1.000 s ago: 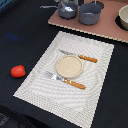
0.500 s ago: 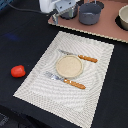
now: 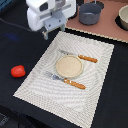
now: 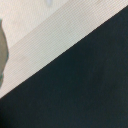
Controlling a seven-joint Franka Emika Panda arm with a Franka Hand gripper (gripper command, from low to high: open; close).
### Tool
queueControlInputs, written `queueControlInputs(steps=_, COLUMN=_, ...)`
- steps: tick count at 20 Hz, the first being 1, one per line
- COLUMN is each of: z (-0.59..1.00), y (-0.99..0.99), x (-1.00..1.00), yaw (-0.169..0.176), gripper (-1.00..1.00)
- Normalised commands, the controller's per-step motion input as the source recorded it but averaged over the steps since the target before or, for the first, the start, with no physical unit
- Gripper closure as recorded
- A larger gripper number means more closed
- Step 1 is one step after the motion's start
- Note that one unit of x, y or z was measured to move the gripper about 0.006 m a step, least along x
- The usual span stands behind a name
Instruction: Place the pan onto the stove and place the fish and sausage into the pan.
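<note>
My gripper (image 3: 46, 33) hangs over the far left corner of the striped beige placemat (image 3: 70, 95), just left of the stove (image 3: 107, 30) in the exterior view. Its white body hides the spot where the pan stood, so the pan is out of sight. The jaws stand wide open. The red sausage (image 3: 18, 71) lies on the dark table at the exterior view's left, well apart from the gripper. The fish is not visible. The wrist view shows only the placemat's edge (image 4: 55, 35) and dark table.
A grey pot (image 3: 90, 14) stands on the stove. A cream-coloured bowl-like thing (image 3: 123, 17) sits at the right edge. On the placemat lie a round beige plate (image 3: 68, 66), a knife (image 3: 82, 58) and a fork (image 3: 67, 81) with orange handles.
The gripper has come into the exterior view from the top and moved down and left, now covering the pan that showed before. Nothing else has moved.
</note>
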Motion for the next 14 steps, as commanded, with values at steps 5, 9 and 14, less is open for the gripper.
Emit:
queueControlInputs(steps=5, z=0.0, y=-0.45, x=-0.17, yaw=0.191, gripper=-1.0)
queueControlInputs(steps=9, z=0.0, y=-0.57, x=-0.13, yaw=0.166, gripper=-1.0)
queueControlInputs(steps=14, z=0.0, y=-0.77, x=-0.18, yaw=0.073, gripper=-1.0)
